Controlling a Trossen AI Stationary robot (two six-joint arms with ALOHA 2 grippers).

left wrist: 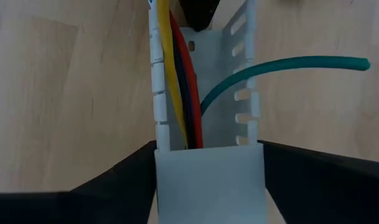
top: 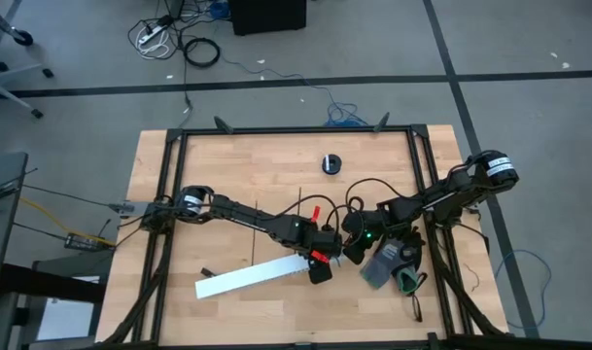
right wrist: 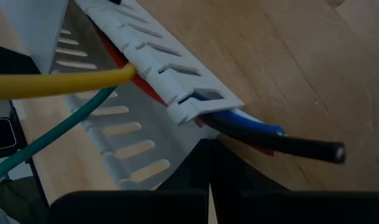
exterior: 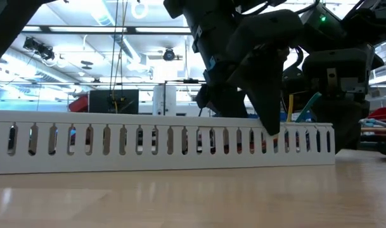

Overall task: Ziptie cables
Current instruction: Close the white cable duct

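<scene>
Wooden bench (top: 237,160): carries a white slotted channel (top: 249,276) lying at an angle near the front edge
Cables (left wrist: 180,81): yellow, red and dark wires run lengthwise inside the channel; a green wire (left wrist: 282,65) curves out over one slotted wall
Cable ends (right wrist: 282,142): blue, white, red and black ends stick out of the channel's open end onto the bench
Left tool (top: 320,270): positioned at the channel's right-hand end in the high view; its dark fingers (left wrist: 114,186) stand on either side of the channel walls, and whether they press the walls cannot be told
Right tool (top: 352,251): just beside the left tool at the same end of the channel; fingers clenched together, holding nothing visible
Small round black object (top: 331,163): rests on the bench well apart from the channel, toward the rear
</scene>
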